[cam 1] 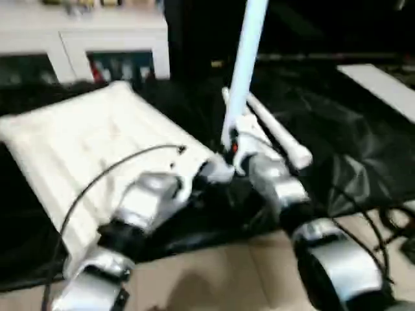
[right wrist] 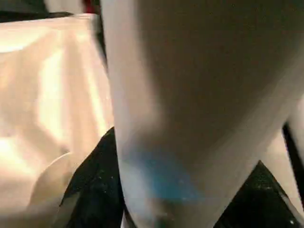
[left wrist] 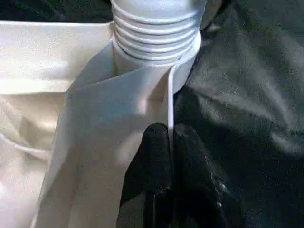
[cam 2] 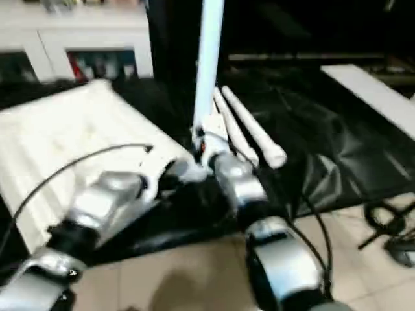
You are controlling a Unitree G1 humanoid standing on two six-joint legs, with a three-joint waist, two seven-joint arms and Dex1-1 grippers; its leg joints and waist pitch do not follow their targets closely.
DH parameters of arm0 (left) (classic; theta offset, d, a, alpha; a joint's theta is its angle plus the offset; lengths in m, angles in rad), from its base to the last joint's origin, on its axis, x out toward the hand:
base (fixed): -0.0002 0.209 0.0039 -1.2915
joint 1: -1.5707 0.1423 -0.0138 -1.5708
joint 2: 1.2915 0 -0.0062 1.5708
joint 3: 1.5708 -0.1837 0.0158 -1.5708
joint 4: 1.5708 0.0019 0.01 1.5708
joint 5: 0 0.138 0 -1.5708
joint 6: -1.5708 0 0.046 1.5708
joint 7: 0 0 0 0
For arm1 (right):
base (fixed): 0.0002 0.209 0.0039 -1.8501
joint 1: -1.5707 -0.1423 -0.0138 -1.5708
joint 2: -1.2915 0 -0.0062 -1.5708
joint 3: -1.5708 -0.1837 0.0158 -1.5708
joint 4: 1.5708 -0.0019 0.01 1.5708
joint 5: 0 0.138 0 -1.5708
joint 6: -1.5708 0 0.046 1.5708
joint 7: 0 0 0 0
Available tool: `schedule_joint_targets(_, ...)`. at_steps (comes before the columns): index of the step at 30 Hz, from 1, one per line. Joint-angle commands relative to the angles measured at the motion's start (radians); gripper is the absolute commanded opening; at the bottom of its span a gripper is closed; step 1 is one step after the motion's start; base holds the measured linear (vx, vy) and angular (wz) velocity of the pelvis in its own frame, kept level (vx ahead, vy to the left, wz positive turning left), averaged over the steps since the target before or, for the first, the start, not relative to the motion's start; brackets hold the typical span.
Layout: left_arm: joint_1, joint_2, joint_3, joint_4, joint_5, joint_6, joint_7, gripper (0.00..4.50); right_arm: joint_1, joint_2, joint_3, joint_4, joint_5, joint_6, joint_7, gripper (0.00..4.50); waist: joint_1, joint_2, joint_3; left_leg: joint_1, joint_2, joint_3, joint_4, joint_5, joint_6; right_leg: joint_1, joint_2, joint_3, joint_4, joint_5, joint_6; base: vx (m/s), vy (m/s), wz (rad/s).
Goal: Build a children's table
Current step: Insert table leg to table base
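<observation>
1. Left eye view puts the tabletop (cam 1: pixel 97 149) at centre left of the frame, underside up on the black sheet (cam 1: pixel 337 142), tilted so its far edge sits higher in the picture
2. We hold one leg (cam 1: pixel 246 65) upright with our right gripper (cam 1: pixel 235 139), fingers clamped round its lower part at frame centre; the tube rises out through the top edge
3. Our left gripper (left wrist: pixel 168 156) is pinched shut on a thin plastic edge at the tabletop's corner, just below the leg's ribbed end (left wrist: pixel 156 33) in the left wrist view
4. That ribbed end sits at the corner socket (left wrist: pixel 183 71); we cannot tell whether it is seated or merely resting there
5. Two more legs (cam 2: pixel 249 133) lie loose on the sheet right of centre, touching each other; the white cabinet (cam 1: pixel 84 39) stands at upper left
6. We judge the build to be early: we see no leg fixed in place, the first is at its socket, and the others remain to fit, then the table needs turning over
</observation>
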Motion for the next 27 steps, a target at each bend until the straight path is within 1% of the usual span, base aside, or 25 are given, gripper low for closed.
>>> schedule_joint_targets(1,0.001,0.013,0.049,-0.055,0.014,0.042,0.036,0.0,0.047,-0.03,-0.04,0.144,-0.026,0.06,-0.098,1.9,-0.005,0.019,-0.031,0.019,0.051,-0.014,-0.122,-0.51,-0.047,0.019,-0.065,0.048,-0.1,-0.386,-0.114,0.0,0.0,0.0)
schedule_joint_targets(2,-0.001,0.007,0.051,-0.065,0.013,0.054,0.051,0.0,0.034,-0.019,-0.043,0.159,-0.025,0.056,-0.107,1.9,-0.007,0.01,-0.028,0.021,0.048,-0.017,-0.121,-0.539,-0.044,0.012,-0.074,0.046,-0.112,-0.51,-0.081,0.0,0.0,0.0)
schedule_joint_targets(3,-0.001,0.007,0.051,-0.065,0.013,0.054,0.051,0.0,0.034,-0.019,-0.043,0.159,-0.025,0.056,-0.107,1.9,-0.005,0.01,-0.031,0.017,0.043,-0.017,-0.119,-0.52,-0.037,0.016,-0.08,0.043,-0.125,-0.582,-0.04,0.0,0.0,0.0)
schedule_joint_targets(4,-0.004,0.007,0.052,-0.063,0.014,0.056,0.056,0.0,0.026,-0.016,-0.04,0.167,-0.028,0.052,-0.114,1.9,-0.002,0.01,-0.033,0.017,0.043,-0.016,-0.12,-0.501,-0.034,0.016,-0.082,0.044,-0.128,-0.59,-0.03,0.0,0.0,0.0)
schedule_joint_targets(5,-0.008,0.011,0.054,-0.051,0.017,0.05,0.066,0.0,0.017,-0.012,-0.037,0.178,-0.031,0.045,-0.115,1.9,0.001,0.006,-0.036,0.018,0.041,-0.012,-0.121,-0.451,-0.022,0.016,-0.085,0.045,-0.135,-0.582,-0.022,0.0,0.0,0.0)
schedule_joint_targets(6,-0.011,0.015,0.054,-0.041,0.019,0.046,0.077,0.0,0.009,-0.009,-0.036,0.189,-0.036,0.037,-0.123,1.9,0.003,0.007,-0.037,0.016,0.042,-0.01,-0.124,-0.424,-0.019,0.02,-0.086,0.046,-0.136,-0.563,-0.025,0.0,0.0,0.0)
schedule_joint_targets(7,-0.013,0.02,0.053,-0.032,0.022,0.042,0.084,0.0,0.003,-0.008,-0.033,0.196,-0.042,0.03,-0.126,1.9,0.004,-0.001,-0.038,0.009,0.046,-0.007,-0.13,-0.369,-0.011,0.024,-0.084,0.047,-0.133,-0.513,-0.034,0.0,0.0,0.0)
schedule_joint_targets(8,-0.013,0.023,0.052,-0.03,0.021,0.044,0.092,0.0,-0.002,-0.007,-0.033,0.204,-0.047,0.022,-0.123,1.9,0.008,-0.001,-0.038,0.01,0.046,-0.003,-0.131,-0.332,-0.008,0.022,-0.083,0.05,-0.132,-0.487,-0.044,0.0,0.0,0.0)
schedule_joint_targets(9,-0.014,0.024,0.051,-0.03,0.02,0.046,0.097,0.0,-0.005,-0.008,-0.034,0.208,-0.05,0.018,-0.121,1.9,0.009,0.0,-0.038,0.013,0.047,0.0,-0.13,-0.32,-0.008,0.019,-0.083,0.052,-0.13,-0.475,-0.052,0.0,0.0,0.0)
schedule_joint_targets(10,-0.014,0.027,0.053,-0.028,0.016,0.046,0.097,0.0,-0.008,-0.008,-0.035,0.209,-0.05,0.013,-0.111,1.9,0.01,0.0,-0.037,0.012,0.049,0.002,-0.132,-0.302,-0.008,0.019,-0.083,0.053,-0.127,-0.454,-0.064,0.0,0.0,0.0)
schedule_joint_targets(11,-0.015,0.028,0.054,-0.024,0.014,0.045,0.099,0.0,-0.01,-0.008,-0.035,0.21,-0.051,0.006,-0.103,1.9,0.008,-0.002,-0.037,0.005,0.051,0.003,-0.134,-0.287,-0.01,0.024,-0.081,0.053,-0.121,-0.434,-0.071,0.0,0.0,0.0)
schedule_joint_targets(13,-0.015,0.031,0.053,-0.019,0.012,0.036,0.096,0.0,-0.014,-0.007,-0.036,0.211,-0.052,-0.001,-0.098,1.9,0.008,-0.001,-0.036,0.002,0.052,0.004,-0.135,-0.29,-0.014,0.025,-0.081,0.053,-0.12,-0.442,-0.067,0.0,0.0,0.0)
schedule_joint_targets(14,-0.015,0.031,0.053,-0.018,0.012,0.035,0.096,0.0,-0.014,-0.007,-0.036,0.211,-0.053,-0.002,-0.098,1.9,0.008,0.0,-0.039,0.004,0.053,0.005,-0.134,-0.283,-0.017,0.024,-0.082,0.055,-0.118,-0.433,-0.069,0.0,0.0,0.0)
schedule_joint_targets(16,-0.016,0.039,0.042,-0.009,0.012,0.009,0.081,0.0,-0.023,-0.01,-0.036,0.213,-0.055,-0.018,-0.094,1.9,0.007,-0.002,-0.04,0.002,0.055,0.009,-0.134,-0.257,-0.018,0.025,-0.079,0.058,-0.112,-0.383,-0.082,0.0,0.0,0.0)
schedule_joint_targets(17,-0.018,0.044,0.038,-0.004,0.012,-0.004,0.072,0.0,-0.028,-0.01,-0.044,0.214,-0.045,-0.024,-0.077,2.25,0.005,-0.007,-0.041,0.004,0.057,0.011,-0.134,-0.248,-0.016,0.024,-0.077,0.059,-0.107,-0.355,-0.091,0.0,0.0,0.0)
schedule_joint_targets(18,-0.018,0.044,0.038,-0.004,0.012,-0.004,0.072,0.0,-0.028,-0.01,-0.044,0.214,-0.045,-0.024,-0.077,2.46,0.006,-0.003,-0.043,0.003,0.057,0.012,-0.135,-0.25,-0.015,0.024,-0.076,0.059,-0.104,-0.346,-0.099,0.0,0.0,0.0)
schedule_joint_targets(19,-0.022,0.051,0.034,0.003,0.008,-0.018,0.059,0.0,-0.036,-0.01,-0.059,0.215,-0.032,-0.038,-0.054,2.46,0.005,-0.003,-0.042,0.004,0.058,0.013,-0.136,-0.262,-0.016,0.021,-0.075,0.06,-0.105,-0.351,-0.102,0.0,0.0,0.0)
schedule_joint_targets(20,-0.023,0.055,0.033,0.007,0.005,-0.026,0.053,0.0,-0.041,-0.01,-0.064,0.215,-0.03,-0.044,-0.04,2.63,0.003,-0.003,-0.043,0.006,0.057,0.015,-0.135,-0.285,-0.019,0.019,-0.074,0.06,-0.106,-0.358,-0.106,0.0,0.0,0.0)
schedule_joint_targets(21,-0.024,0.059,0.031,0.008,0.005,-0.032,0.047,0.0,-0.044,-0.011,-0.066,0.214,-0.031,-0.052,-0.03,2.65,0.003,-0.003,-0.045,0.005,0.057,0.015,-0.135,-0.283,-0.021,0.019,-0.074,0.062,-0.105,-0.346,-0.111,0.051,-0.013,0.01)
schedule_joint_targets(22,-0.024,0.059,0.031,0.008,0.005,-0.032,0.047,0.0,-0.044,-0.011,-0.066,0.214,-0.031,-0.052,-0.03,2.69,0.004,-0.003,-0.049,0.002,0.059,0.017,-0.133,-0.25,-0.022,0.023,-0.072,0.063,-0.097,-0.284,-0.127,0.061,-0.014,0.03)
schedule_joint_targets(23,-0.027,0.071,0.022,0.016,0.007,-0.053,0.03,0.0,-0.053,-0.014,-0.069,0.206,-0.027,-0.065,0.002,2.79,0.004,-0.008,-0.055,0.001,0.06,0.023,-0.128,-0.189,-0.014,0.025,-0.069,0.064,-0.087,-0.19,-0.15,0.061,-0.014,0.03)
schedule_joint_targets(24,-0.028,0.076,0.019,0.019,0.008,-0.062,0.023,0.0,-0.057,-0.015,-0.07,0.203,-0.026,-0.07,0.014,2.93,0.007,-0.009,-0.059,0.001,0.057,0.028,-0.12,-0.125,0.004,0.027,-0.066,0.064,-0.075,-0.104,-0.172,0.069,-0.014,0.06)
schedule_joint_targets(25,-0.029,0.081,0.017,0.018,0.006,-0.067,0.013,0.0,-0.061,-0.017,-0.071,0.198,-0.023,-0.078,0.029,2.93,0.006,-0.008,-0.063,-0.001,0.056,0.031,-0.115,-0.083,0.013,0.03,-0.066,0.065,-0.065,-0.044,-0.188,0.074,-0.013,0.02)
schedule_joint_targets(26,-0.029,0.093,0.013,0.014,0.005,-0.076,-0.004,0.0,-0.067,-0.023,-0.072,0.183,-0.016,-0.08,0.069,3.04,0.004,-0.013,-0.067,-0.015,0.05,0.033,-0.108,-0.005,0.036,0.04,-0.062,0.065,-0.051,0.065,-0.207,0.074,-0.013,0.02)
schedule_joint_targets(27,-0.03,0.1,0.009,0.015,0.005,-0.084,-0.012,0.0,-0.068,-0.028,-0.069,0.173,-0.015,-0.084,0.09,3.17,0.006,-0.011,-0.069,-0.014,0.046,0.037,-0.101,0.03,0.062,0.036,-0.059,0.065,-0.043,0.14,-0.225,0.051,-0.004,-0.01)
